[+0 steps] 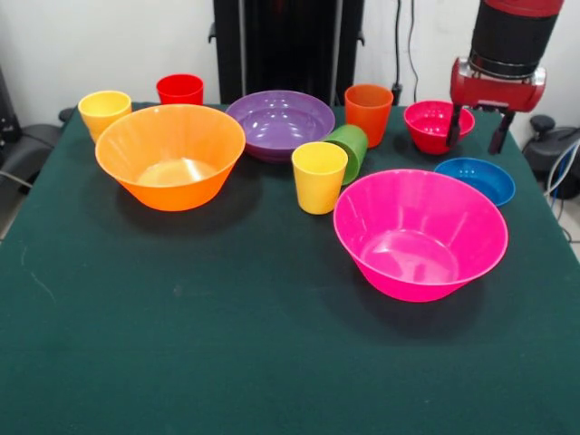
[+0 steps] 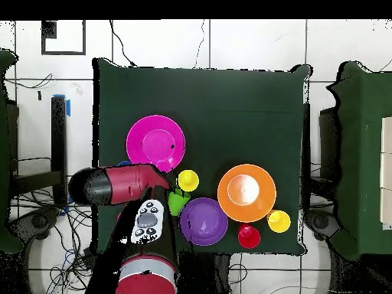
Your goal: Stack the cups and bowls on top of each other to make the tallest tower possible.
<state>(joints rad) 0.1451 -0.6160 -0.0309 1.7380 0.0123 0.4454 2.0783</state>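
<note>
My gripper is open and empty, hanging at the back right above the gap between the small crimson bowl and the small blue bowl. The large hot pink bowl stands in front of them. The large orange bowl is at the left, with a yellow cup and the red cup behind it. The purple bowl and the orange cup stand at the back. The green cup lies tilted behind the second yellow cup. Nothing is stacked.
The table wears a dark green cloth. In the overhead view my arm covers the crimson bowl, the blue bowl and the orange cup. The black pedestal stands behind the purple bowl.
</note>
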